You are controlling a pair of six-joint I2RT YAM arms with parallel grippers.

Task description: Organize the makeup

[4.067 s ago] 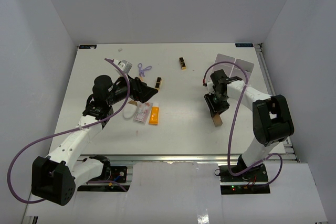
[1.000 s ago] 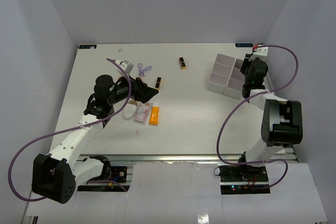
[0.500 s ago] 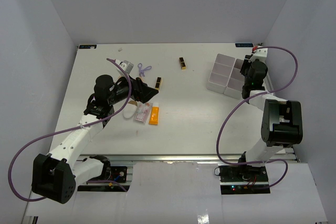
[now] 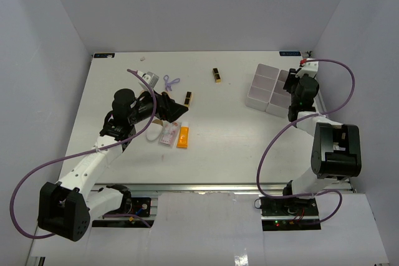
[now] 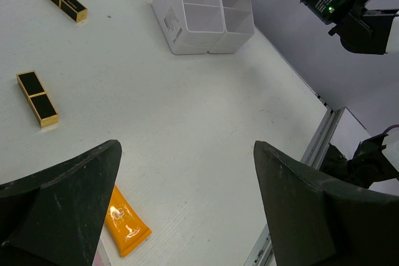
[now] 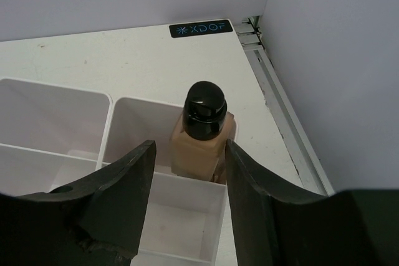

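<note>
A beige bottle with a black cap (image 6: 202,132) stands upright in a far compartment of the white tray (image 6: 56,147). My right gripper (image 6: 189,149) is open, its fingers either side of the bottle with a gap on the left; in the top view it (image 4: 290,85) hangs over the tray (image 4: 262,86). My left gripper (image 4: 173,109) is open and empty above the table. Below it lie an orange tube (image 4: 182,136), a pink packet (image 4: 168,135) and a white oval (image 4: 153,133). Two black-gold lipsticks (image 4: 187,98) (image 4: 216,75) and a purple looped tool (image 4: 170,81) lie farther back.
A small grey-white item (image 4: 148,77) lies left of the purple tool. The left wrist view shows the orange tube (image 5: 124,222), both lipsticks (image 5: 37,98) (image 5: 64,0), the tray (image 5: 202,7) and the table's right rail (image 5: 318,141). Walls enclose the table on three sides.
</note>
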